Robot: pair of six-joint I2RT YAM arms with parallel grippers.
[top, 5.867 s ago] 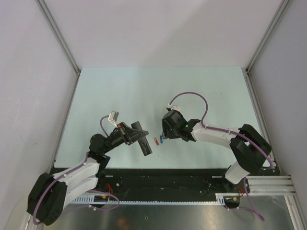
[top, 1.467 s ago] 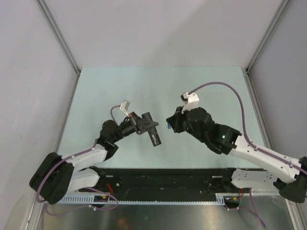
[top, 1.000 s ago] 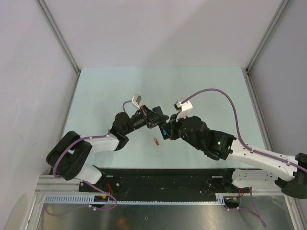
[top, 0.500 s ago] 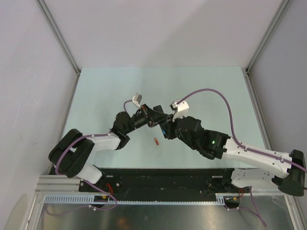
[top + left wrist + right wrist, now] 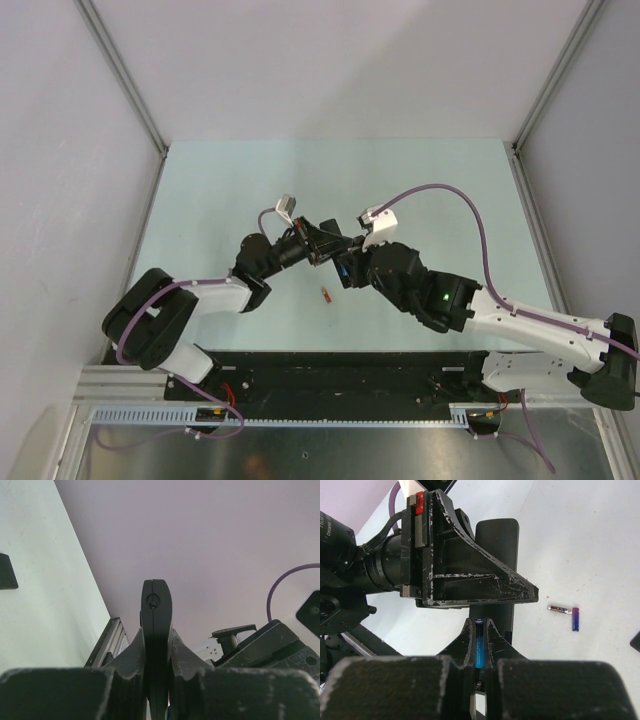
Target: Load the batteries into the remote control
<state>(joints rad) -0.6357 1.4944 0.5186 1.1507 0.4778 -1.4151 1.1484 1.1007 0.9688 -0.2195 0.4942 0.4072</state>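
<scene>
I am observing the left gripper (image 5: 156,647) clamping narrowly on the remote control (image 5: 156,610), which is standing edge-on between its fingers, held off the table (image 5: 230,190). The right gripper (image 5: 479,626) is pinching a blue battery (image 5: 479,650) between nearly closed fingers. The battery's tip is sitting just beside the remote's body, and I cannot tell whether they are touching. A red-orange battery (image 5: 559,609) and a second blue battery (image 5: 575,618) are lying close together on the table, near both grippers.

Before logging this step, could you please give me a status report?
Left fingers shut on remote control. Right fingers shut on blue battery. Two more batteries loose on table.
</scene>
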